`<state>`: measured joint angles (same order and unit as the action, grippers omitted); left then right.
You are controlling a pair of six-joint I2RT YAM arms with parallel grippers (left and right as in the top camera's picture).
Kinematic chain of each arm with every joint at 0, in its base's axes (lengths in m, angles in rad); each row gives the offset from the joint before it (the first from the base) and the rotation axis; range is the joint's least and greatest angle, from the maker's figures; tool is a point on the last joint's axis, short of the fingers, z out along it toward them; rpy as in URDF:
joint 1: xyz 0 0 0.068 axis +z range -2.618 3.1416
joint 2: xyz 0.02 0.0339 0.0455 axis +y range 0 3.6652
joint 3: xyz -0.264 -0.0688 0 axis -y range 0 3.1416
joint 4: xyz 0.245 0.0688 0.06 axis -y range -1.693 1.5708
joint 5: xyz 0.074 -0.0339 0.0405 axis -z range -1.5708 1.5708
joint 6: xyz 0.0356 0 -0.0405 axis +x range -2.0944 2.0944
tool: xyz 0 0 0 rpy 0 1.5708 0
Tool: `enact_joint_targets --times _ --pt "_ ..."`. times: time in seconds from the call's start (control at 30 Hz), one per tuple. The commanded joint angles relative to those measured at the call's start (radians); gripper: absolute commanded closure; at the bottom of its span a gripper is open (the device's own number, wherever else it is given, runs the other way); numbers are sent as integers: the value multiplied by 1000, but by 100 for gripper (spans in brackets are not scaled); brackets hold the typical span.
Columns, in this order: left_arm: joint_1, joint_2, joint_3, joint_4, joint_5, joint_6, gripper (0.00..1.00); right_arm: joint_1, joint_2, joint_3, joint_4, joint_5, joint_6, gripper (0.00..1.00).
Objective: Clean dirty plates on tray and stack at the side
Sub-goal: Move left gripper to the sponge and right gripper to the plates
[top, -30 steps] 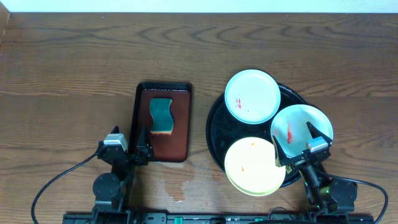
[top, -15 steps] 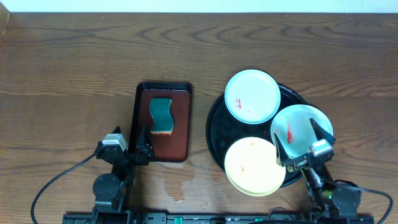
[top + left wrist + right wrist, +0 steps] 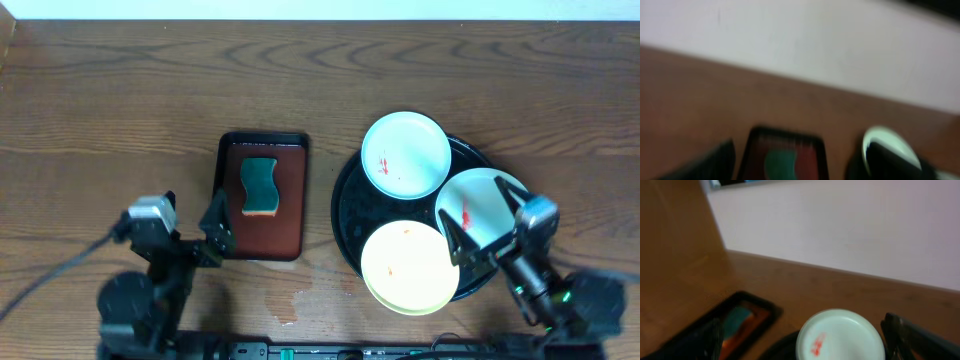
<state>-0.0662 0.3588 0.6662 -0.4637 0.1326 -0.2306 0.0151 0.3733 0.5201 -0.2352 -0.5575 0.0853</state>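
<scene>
Three plates lie on the black tray (image 3: 349, 207): a white one with a red smear at the far side (image 3: 405, 155), a white one with a red smear at the right (image 3: 478, 200), and a pale yellow one at the near edge (image 3: 405, 266). My right gripper (image 3: 487, 222) is open and empty over the right white plate. My left gripper (image 3: 192, 222) is open and empty, left of the red-brown tray. The right wrist view shows the far plate (image 3: 842, 336) between the open fingers (image 3: 807, 347). The left wrist view is blurred, with open fingers (image 3: 800, 170) and a pale plate (image 3: 880, 140).
A dark red-brown rectangular tray (image 3: 285, 215) holds a teal sponge (image 3: 260, 185) left of the black tray; both show in the left wrist view (image 3: 812, 155) (image 3: 781, 164). Bare wood tabletop (image 3: 120, 120) lies to the left and behind. A wet patch (image 3: 290, 298) marks the near edge.
Both arms have lifted from their rest pose. The left gripper has moved left, the right gripper slightly right. Plates and sponge have not moved.
</scene>
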Motion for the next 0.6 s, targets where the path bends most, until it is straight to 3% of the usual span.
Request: enact_joint_targets --times 0.0,0.23,0.5,0.57 --pt "2 190 219 -146 13 1 16 -8 214 256 -169 -54 -4 1" --pt "2 559 528 -531 13 43 16 -8 647 716 -621 -38 -47 1" --pt "1 790 528 -624 113 24 16 -8 900 794 -660 -91 2 1" --pt "-10 853 525 -636 129 23 27 -2 932 794 -664 -163 3 1"
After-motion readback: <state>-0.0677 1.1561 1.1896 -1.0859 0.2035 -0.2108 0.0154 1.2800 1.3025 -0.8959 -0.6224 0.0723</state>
